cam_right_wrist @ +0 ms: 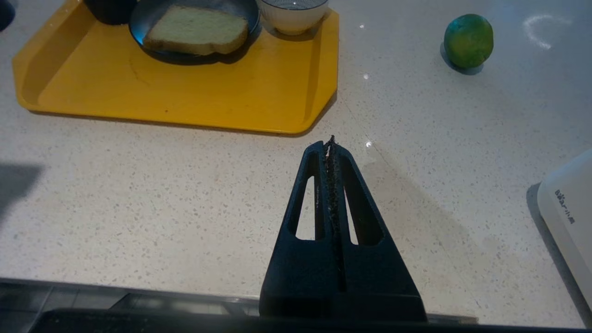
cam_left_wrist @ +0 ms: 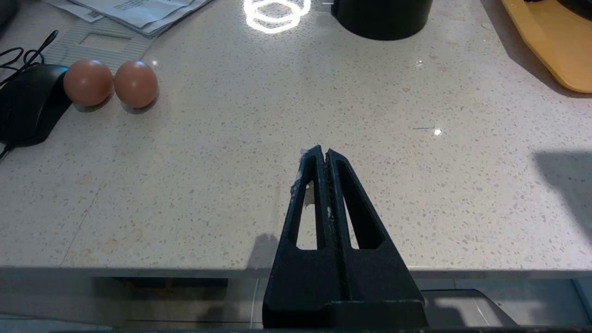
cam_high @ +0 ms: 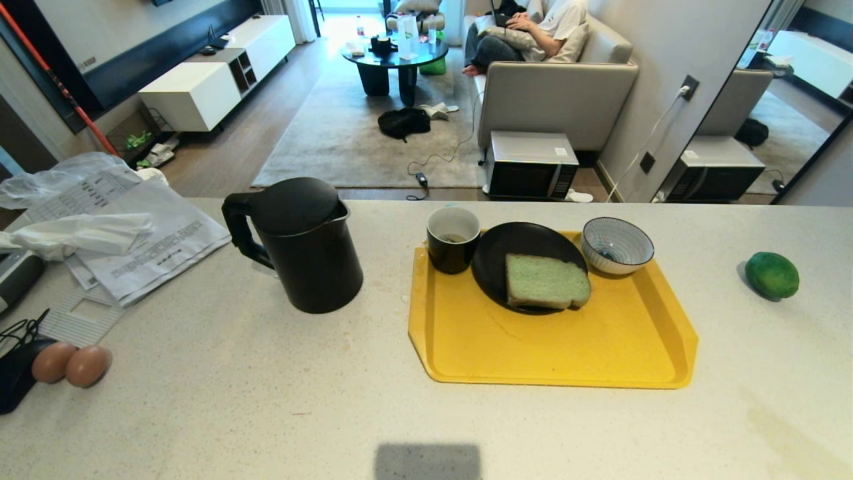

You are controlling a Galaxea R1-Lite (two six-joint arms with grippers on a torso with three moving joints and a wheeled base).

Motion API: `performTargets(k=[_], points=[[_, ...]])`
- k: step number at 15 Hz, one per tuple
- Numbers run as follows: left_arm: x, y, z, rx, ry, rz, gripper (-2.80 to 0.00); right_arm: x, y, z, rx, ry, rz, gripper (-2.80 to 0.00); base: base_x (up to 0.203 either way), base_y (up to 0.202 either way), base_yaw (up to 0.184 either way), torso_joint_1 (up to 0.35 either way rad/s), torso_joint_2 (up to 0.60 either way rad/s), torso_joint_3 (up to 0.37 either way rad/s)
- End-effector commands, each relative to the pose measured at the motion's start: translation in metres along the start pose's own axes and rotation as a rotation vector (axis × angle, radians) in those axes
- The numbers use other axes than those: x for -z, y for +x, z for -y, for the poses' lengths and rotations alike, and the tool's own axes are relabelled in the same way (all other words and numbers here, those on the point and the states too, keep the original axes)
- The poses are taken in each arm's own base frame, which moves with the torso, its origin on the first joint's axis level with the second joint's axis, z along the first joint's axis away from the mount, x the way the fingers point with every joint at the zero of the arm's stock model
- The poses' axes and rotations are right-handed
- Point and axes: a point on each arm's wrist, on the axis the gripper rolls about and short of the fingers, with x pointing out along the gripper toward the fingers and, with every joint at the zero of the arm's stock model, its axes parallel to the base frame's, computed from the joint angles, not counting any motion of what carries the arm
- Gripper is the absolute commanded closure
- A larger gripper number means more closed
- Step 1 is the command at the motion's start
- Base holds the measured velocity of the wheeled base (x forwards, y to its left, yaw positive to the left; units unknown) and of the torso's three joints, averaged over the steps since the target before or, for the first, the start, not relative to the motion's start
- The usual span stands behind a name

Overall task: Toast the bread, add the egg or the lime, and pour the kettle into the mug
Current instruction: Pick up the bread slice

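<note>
Bread on the black plate in the yellow tray, well ahead of the clenched, empty right gripper over the desk; left gripper likewise clenched; toasting not begun, next calls for opening and reaching.

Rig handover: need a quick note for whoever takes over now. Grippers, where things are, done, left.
Left gripper: shut, empty, over bare counter at the near edge.
Right gripper: shut, empty, just off the yellow tray.
Bread lies on the black plate on the tray; mug beside it, at the tray's far left corner.
Kettle left of the tray, lid shut.
Lime far right.
Two eggs far left.
Done: nothing visible.
Left: toast, egg or lime, pour.
</note>
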Motion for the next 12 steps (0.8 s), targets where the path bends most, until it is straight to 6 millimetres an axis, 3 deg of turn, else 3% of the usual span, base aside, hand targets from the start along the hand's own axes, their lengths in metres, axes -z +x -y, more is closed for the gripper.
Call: performTargets(k=[1, 6, 9, 12], points=[[0.0, 0.0, 0.0, -0.001, 0.0, -0.001, 0.0, -0.026, 0.012, 0.0, -0.001, 0.011, -0.068, 0.0, 0.0, 0.0, 0.0, 0.0, 0.0, 0.0], [0.0, 0.0, 0.0, -0.001, 0.0, -0.001, 0.0, -0.091, 0.077, -0.001, -0.045, 0.051, -0.257, 0.0, 0.0, 0.0, 0.0, 0.0, 0.0, 0.0], [0.0, 0.0, 0.0, 0.001, 0.0, -0.001, 0.0, -0.106, 0.134, -0.001, -0.057, 0.153, -0.407, 0.0, 0.0, 0.0, 0.0, 0.0, 0.0, 0.0], [0.0, 0.0, 0.0, 0.0, 0.0, -0.001, 0.0, -0.112, 0.184, -0.004, -0.116, 0.39, -0.561, 0.0, 0.0, 0.0, 0.0, 0.0, 0.0, 0.0]])
